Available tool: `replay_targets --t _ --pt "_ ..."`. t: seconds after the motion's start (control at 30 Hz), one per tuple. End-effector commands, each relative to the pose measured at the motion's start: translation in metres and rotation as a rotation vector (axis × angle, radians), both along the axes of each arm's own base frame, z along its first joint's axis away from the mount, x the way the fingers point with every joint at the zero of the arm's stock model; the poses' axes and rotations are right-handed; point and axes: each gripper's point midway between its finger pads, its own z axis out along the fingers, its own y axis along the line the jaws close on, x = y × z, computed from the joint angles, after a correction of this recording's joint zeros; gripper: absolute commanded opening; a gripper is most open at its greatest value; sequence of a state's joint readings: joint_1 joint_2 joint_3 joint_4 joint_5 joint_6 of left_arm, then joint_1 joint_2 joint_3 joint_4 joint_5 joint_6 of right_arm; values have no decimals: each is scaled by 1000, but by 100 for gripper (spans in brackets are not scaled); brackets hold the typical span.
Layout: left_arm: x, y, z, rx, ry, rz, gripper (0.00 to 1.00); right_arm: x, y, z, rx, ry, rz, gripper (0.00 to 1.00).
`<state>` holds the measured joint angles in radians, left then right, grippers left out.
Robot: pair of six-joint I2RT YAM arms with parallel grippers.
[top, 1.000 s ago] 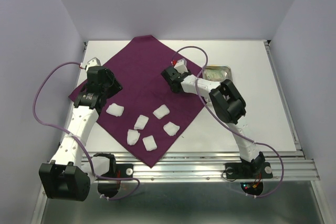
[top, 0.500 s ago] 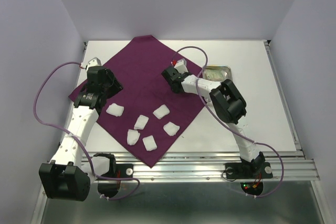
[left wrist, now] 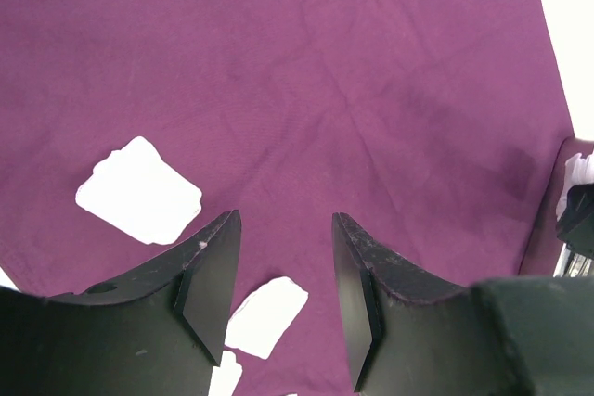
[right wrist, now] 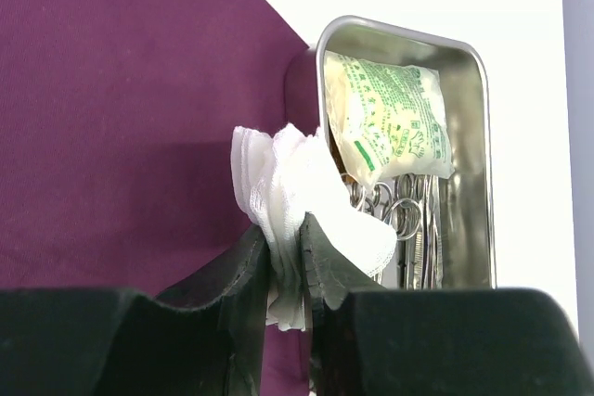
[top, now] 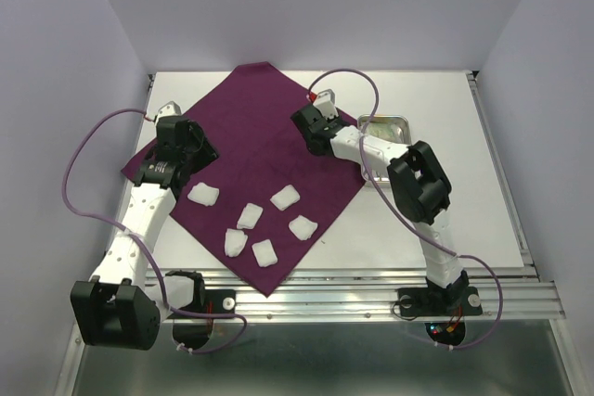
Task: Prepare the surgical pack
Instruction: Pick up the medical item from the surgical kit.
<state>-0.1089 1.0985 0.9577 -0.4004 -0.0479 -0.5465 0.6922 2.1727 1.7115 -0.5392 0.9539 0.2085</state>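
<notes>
The cloth [top: 251, 150] lies spread flat on the white worktop [top: 445, 173], turned like a diamond, one corner at the far edge and one at the near edge between my two arms. Six gauze pads [top: 249, 216] sit scattered on its near half, each apart from the others.

My left claw [top: 190, 150] hangs over the cloth's left side. On the left wrist view, that claw [left wrist: 283, 257] has its jaws apart with nothing between them, just purple cloth [left wrist: 325, 62] below and two pads [left wrist: 139, 190] close by.

My right claw [top: 309, 127] is over the cloth's right side. On the right wrist view, this claw [right wrist: 286, 229] is clamped on a bunched wad of gauze [right wrist: 288, 178], which sticks up past the fingers [right wrist: 249, 257].

Beyond it, the steel tray [right wrist: 408, 32] sits on the worktop just beside the cloth's [right wrist: 121, 118] right corner. Inside I see a green-printed packet [right wrist: 385, 118] at the far end and steel instruments [right wrist: 408, 210] with ring handles nearer to me. From above, the tray [top: 382, 118] shows partly behind the right arm.
</notes>
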Motion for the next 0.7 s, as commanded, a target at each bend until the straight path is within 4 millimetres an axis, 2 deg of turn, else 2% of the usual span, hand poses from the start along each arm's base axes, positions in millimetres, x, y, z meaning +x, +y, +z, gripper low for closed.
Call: replay_targets --t 0.0,0.13,0.27,0.47,0.63,0.67 --pt "7 2 17 7 -54 -4 54 12 1 40 51 -113 -18 1" --pt "7 3 17 7 -56 0 54 15 -1 47 34 -134 -23 1" --pt "6 4 16 10 -53 3 54 16 -16 52 20 -143 -56 1" --pt "6 4 16 11 -55 2 54 11 -58 60 23 -162 -137 1" --pt "6 2 14 5 -53 -3 54 -3 -92 50 -2 -134 -194 1" --pt "6 2 14 4 -51 -4 54 -5 -93 49 1 -133 -196 1"
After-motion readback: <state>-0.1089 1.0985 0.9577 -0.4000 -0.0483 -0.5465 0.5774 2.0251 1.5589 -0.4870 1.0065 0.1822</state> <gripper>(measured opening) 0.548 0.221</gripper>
